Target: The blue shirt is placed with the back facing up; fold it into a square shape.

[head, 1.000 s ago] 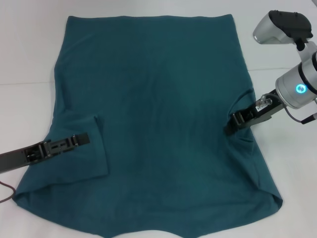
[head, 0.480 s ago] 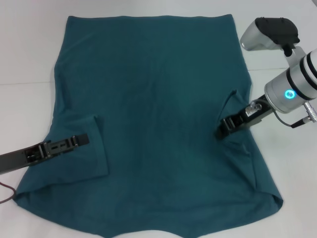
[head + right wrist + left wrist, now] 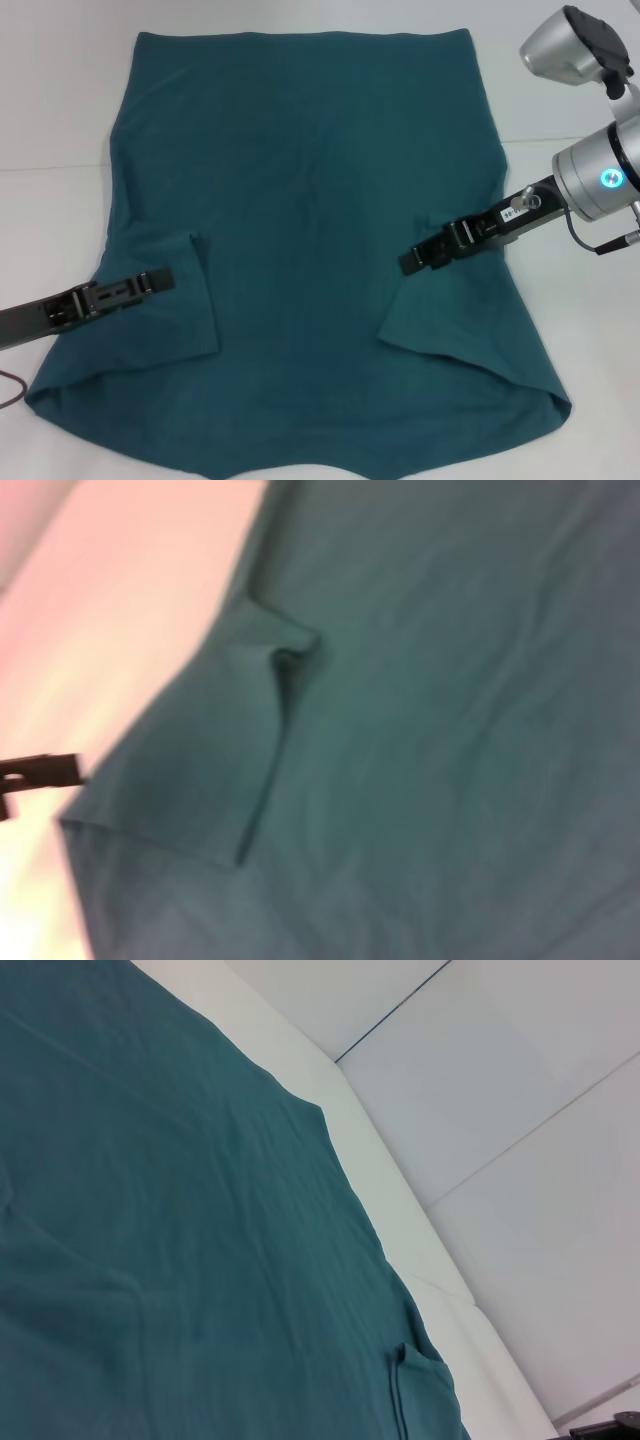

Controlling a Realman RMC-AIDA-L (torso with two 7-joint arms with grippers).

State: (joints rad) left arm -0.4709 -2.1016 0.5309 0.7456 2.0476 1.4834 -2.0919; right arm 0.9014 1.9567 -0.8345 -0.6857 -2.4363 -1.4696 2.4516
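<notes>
Sleeves are folding inward — my right fingers (image 3: 412, 260) are releasing the shirt's (image 3: 310, 170) sleeve; left fingers (image 3: 160, 279) — wide open — are hovering over theirs.

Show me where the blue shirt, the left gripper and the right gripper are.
blue shirt (image 3: 310, 190): head view, middle of its plain back.
left gripper (image 3: 160, 278): head view, fingertips over the folded-in sleeve.
right gripper (image 3: 412, 260): head view, fingertips over the other folded-in sleeve.
</notes>
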